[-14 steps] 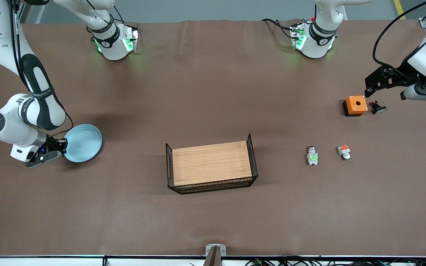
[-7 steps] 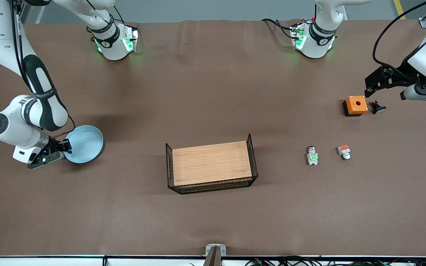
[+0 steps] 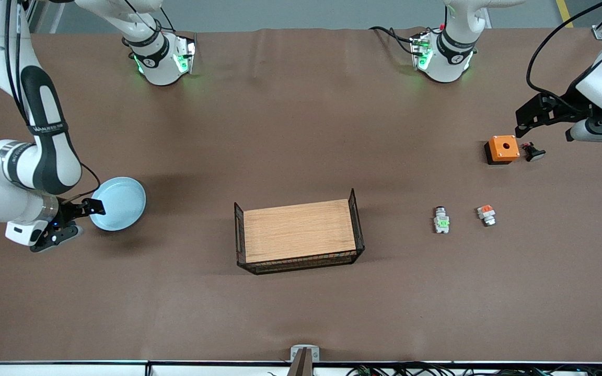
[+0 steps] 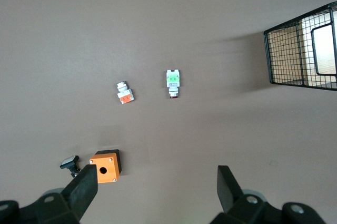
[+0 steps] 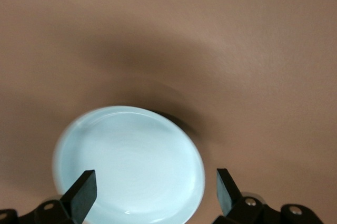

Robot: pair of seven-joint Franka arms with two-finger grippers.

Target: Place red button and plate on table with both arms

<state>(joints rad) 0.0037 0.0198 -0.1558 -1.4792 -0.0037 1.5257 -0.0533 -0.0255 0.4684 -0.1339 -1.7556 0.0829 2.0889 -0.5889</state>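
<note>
The pale blue plate [image 3: 119, 203] lies flat on the brown table [image 3: 301, 130] toward the right arm's end. My right gripper [image 3: 79, 219] stands open just off its rim, holding nothing; in the right wrist view the plate [image 5: 129, 163] shows between the spread fingers of the right gripper [image 5: 154, 174]. The red button [image 3: 441, 220], a grey-white part with a green centre, lies on the table toward the left arm's end and also appears in the left wrist view [image 4: 173, 79]. My left gripper [image 3: 524, 125] waits open and empty above the table by the orange box; its jaws [image 4: 156, 171] are wide apart.
A wooden board in a black wire frame [image 3: 298, 235] sits mid-table. A similar part with an orange-red centre [image 3: 486, 214] lies beside the red button. An orange box [image 3: 502, 149] and a small black button [image 3: 533, 152] sit under the left gripper.
The right gripper has opened and let go of the plate, which now lies flat. It has drawn back a little toward the right arm's end. The left arm has not moved.
</note>
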